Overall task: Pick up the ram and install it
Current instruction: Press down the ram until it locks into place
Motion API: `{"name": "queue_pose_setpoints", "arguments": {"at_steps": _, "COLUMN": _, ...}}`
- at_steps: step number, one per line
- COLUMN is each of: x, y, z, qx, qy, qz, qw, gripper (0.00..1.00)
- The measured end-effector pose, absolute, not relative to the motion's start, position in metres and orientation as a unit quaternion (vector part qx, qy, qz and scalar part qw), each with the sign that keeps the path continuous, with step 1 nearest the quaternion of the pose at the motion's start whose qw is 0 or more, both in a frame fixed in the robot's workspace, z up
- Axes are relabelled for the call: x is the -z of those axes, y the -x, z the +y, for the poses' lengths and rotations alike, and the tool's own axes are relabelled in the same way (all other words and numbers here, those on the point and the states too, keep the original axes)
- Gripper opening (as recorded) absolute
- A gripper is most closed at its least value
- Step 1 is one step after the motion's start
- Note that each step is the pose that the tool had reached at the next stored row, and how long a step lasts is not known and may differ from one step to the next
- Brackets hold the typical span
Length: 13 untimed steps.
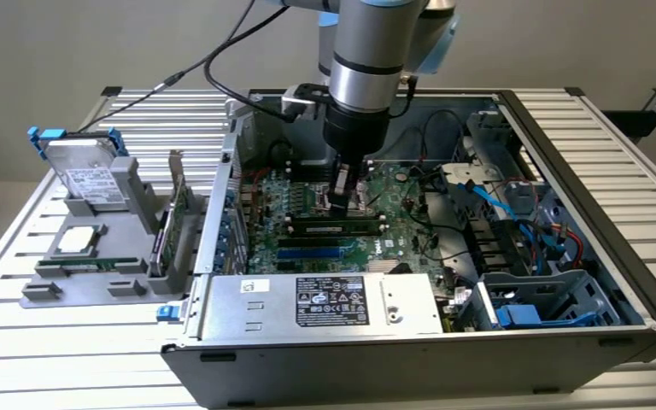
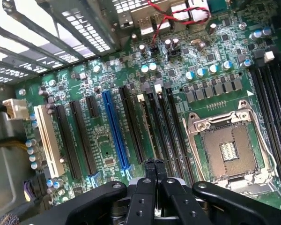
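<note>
The ram (image 1: pixel 330 227) is a long narrow stick with black chips. It stands in a memory slot on the green motherboard (image 1: pixel 402 192) inside the open computer case. In the wrist view the ram (image 2: pixel 147 124) shows edge-on as a thin strip in one of the black slots beside the blue slot (image 2: pixel 114 131). My gripper (image 1: pixel 345 203) points straight down over the board, just behind the ram. Its two black fingertips (image 2: pixel 151 165) are pressed together near the middle of that slot, and my gripper (image 2: pixel 154 163) is shut with nothing between them.
An empty processor socket (image 2: pixel 229 150) lies beside the memory slots. A silver power supply (image 1: pixel 328 303) blocks the case's front, and cables and blue drive bays (image 1: pixel 533 256) crowd the exterior view's right. Outside at the left, a grey fixture (image 1: pixel 72 286) holds a hard drive (image 1: pixel 89 175), a processor chip (image 1: pixel 78 241) and an expansion card (image 1: pixel 174 222).
</note>
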<state>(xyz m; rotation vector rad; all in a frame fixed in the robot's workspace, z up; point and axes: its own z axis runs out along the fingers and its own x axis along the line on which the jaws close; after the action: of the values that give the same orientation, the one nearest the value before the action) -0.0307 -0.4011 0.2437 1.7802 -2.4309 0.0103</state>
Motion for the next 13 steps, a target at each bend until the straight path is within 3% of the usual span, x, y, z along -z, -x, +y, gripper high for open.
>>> {"name": "queue_pose_setpoints", "arguments": {"at_steps": 13, "x": -0.2435, "y": 0.0306, "z": -0.4011, "qx": -0.003, "qy": -0.513, "qz": -0.857, "qw": 0.056, "gripper": 0.10}}
